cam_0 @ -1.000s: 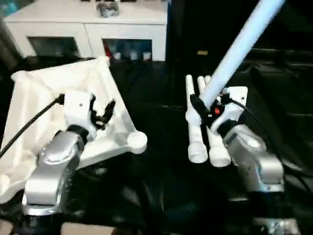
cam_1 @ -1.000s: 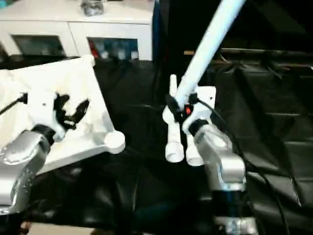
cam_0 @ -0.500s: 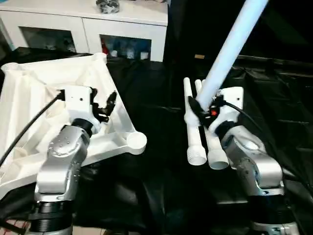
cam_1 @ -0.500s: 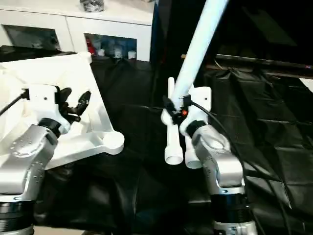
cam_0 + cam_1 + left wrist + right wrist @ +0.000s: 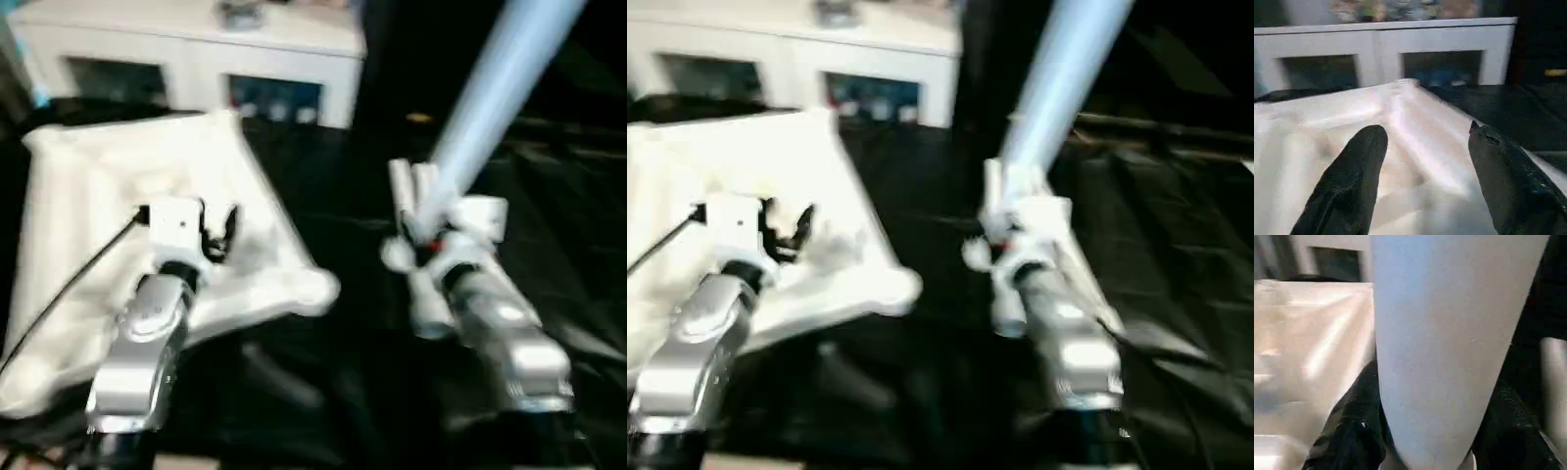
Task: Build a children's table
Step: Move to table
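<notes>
Over the black-draped work surface [image 5: 323, 382], we are hovering our left gripper [image 5: 1425, 161], fingers spread and empty, above the upturned tabletop [image 5: 88, 225] lying at left, while our right gripper [image 5: 423, 238] is clamping one white leg [image 5: 500, 88], angling it up and away. Beyond, spare legs [image 5: 402, 186] are lying beside it, before a white cabinet [image 5: 186, 59].

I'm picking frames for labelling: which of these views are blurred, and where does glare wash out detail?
Both eye views are smeared by motion: the tabletop edges and the leg in the right hand look soft. Left wrist view: steadier, the left hand reads clearly, though glare flattens the tabletop's ribs. Right wrist view: the close leg is featureless.
</notes>
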